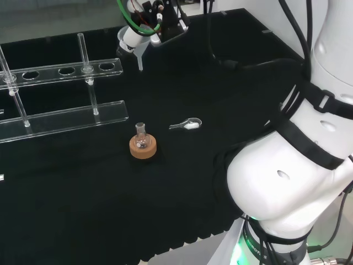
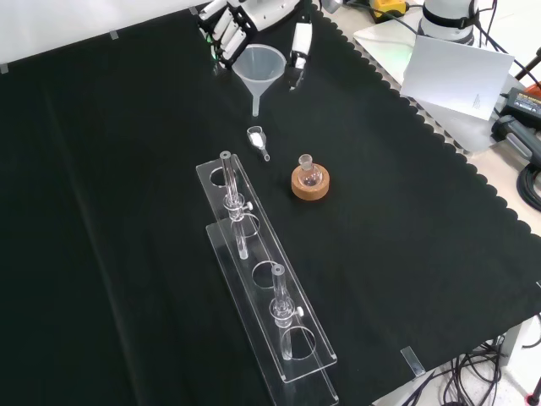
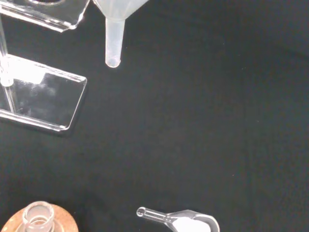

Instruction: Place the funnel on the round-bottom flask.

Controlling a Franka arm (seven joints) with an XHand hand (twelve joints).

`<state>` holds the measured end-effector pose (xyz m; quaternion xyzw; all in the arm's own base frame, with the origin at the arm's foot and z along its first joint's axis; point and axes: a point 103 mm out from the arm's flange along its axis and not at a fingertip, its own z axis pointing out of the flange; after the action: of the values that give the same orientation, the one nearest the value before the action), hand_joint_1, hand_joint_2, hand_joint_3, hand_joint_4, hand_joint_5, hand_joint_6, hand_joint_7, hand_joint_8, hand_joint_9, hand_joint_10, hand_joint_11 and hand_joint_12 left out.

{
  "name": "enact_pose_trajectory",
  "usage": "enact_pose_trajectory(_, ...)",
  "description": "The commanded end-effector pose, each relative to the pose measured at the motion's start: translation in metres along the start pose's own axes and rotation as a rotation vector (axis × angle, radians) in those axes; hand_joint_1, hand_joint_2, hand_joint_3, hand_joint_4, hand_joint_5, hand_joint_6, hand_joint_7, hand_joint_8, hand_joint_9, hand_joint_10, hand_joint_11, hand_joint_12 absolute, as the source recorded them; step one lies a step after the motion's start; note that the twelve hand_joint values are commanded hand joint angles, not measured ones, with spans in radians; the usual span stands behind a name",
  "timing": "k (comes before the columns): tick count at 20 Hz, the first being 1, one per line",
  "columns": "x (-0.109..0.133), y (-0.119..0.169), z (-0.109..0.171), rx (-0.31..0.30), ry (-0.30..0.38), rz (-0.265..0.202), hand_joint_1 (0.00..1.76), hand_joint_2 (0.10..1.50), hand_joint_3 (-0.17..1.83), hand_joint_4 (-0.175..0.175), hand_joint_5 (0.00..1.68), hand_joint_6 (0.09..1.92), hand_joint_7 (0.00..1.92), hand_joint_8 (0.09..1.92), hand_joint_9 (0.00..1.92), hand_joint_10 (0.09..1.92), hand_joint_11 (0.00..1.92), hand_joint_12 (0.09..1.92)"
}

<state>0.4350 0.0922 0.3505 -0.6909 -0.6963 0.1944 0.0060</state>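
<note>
A translucent white funnel (image 2: 259, 72) hangs spout down above the cloth, with my hand (image 2: 239, 19) shut on its rim at the top of the front view. In the head view the funnel (image 1: 134, 51) and the hand (image 1: 144, 23) are at the back, well behind the flask. The small round-bottom flask (image 1: 141, 137) stands upright on a cork ring (image 1: 143, 149) in the middle of the cloth; in the front view the flask (image 2: 308, 172) is below and right of the funnel. The wrist view has the funnel spout (image 3: 114, 43) and the flask mouth (image 3: 38, 216).
A clear spoon with white powder (image 2: 257, 140) lies between funnel and flask; the spoon (image 1: 187, 125) is right of the flask in the head view. A clear tube rack (image 2: 269, 283) holding two tubes stands beside the flask. The arm's white links (image 1: 298, 160) rise at the head view's right.
</note>
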Motion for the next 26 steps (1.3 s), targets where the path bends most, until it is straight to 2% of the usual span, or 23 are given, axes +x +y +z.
enact_pose_trajectory(1,0.007,-0.011,0.02,-0.006,0.019,-0.018,0.69,0.85,0.08,0.008,0.7,0.11,0.99,0.46,0.62,0.52,0.0,1.46)
enact_pose_trajectory(3,0.015,-0.013,0.031,0.016,0.031,-0.021,0.69,0.85,0.08,0.008,0.7,0.11,0.99,0.46,0.62,0.52,0.0,1.46)
enact_pose_trajectory(7,0.052,-0.011,0.041,0.048,0.066,0.001,0.69,0.85,0.08,0.008,0.7,0.11,0.99,0.46,0.62,0.52,0.0,1.46)
enact_pose_trajectory(10,0.065,-0.008,0.052,0.082,0.071,-0.003,0.69,0.85,0.08,0.008,0.7,0.11,0.99,0.46,0.62,0.52,0.0,1.46)
enact_pose_trajectory(18,0.069,-0.01,0.07,0.125,0.063,-0.009,0.69,0.85,0.08,0.008,0.7,0.11,0.99,0.46,0.62,0.51,0.0,1.46)
enact_pose_trajectory(26,0.06,-0.016,0.079,0.145,0.063,-0.01,0.69,0.85,0.08,0.008,0.7,0.12,1.0,0.45,0.62,0.51,0.0,1.46)
